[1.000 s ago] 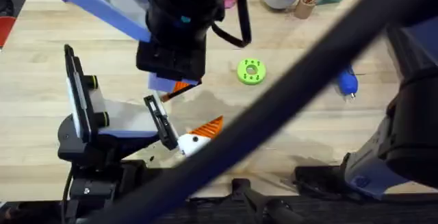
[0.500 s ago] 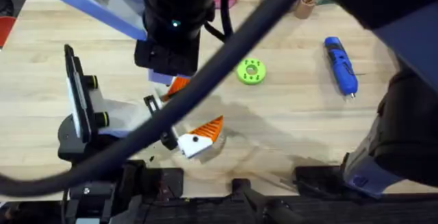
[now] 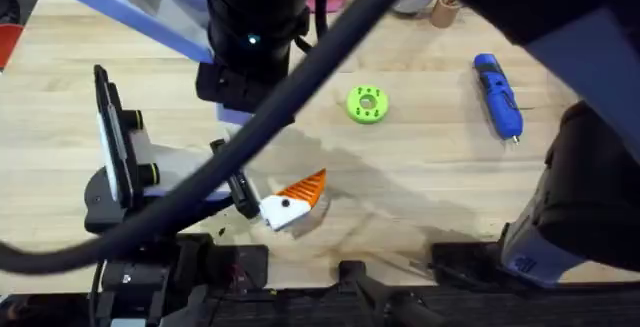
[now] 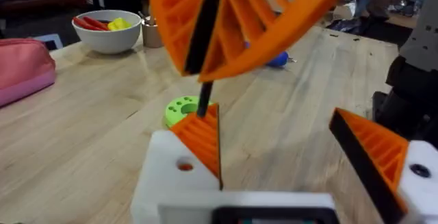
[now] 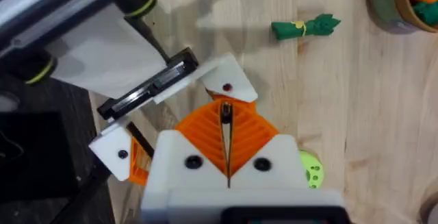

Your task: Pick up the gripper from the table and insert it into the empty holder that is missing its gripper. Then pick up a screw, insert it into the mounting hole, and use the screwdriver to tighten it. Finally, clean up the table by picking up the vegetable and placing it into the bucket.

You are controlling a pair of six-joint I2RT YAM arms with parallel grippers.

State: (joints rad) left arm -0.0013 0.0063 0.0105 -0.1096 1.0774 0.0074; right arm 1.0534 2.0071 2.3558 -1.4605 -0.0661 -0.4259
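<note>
In the left wrist view my left gripper (image 4: 287,148) stands open. One of its white holders (image 4: 171,176) carries an orange gripper finger (image 4: 202,138) beside a mounting hole (image 4: 185,164). My right gripper (image 5: 226,142) hangs right above that holder (image 5: 229,80), shut on a thin black screw (image 4: 205,80) whose tip meets the finger's top. The other orange finger (image 3: 305,187) shows from overhead. Far right on the table lies the blue screwdriver (image 3: 497,92). The green vegetable (image 5: 301,27) lies on the wood near the bucket (image 5: 390,8).
A green round disc (image 3: 366,104) lies just beyond the two grippers. A white bowl (image 4: 109,29) and a pink pouch (image 4: 24,66) sit at the table's far side. A dark blurred arm link (image 3: 330,67) crosses the overhead view diagonally.
The blurred dark link swung up and left, uncovering the blue screwdriver. The link now covers the orange finger that showed below the black wrist earlier.
</note>
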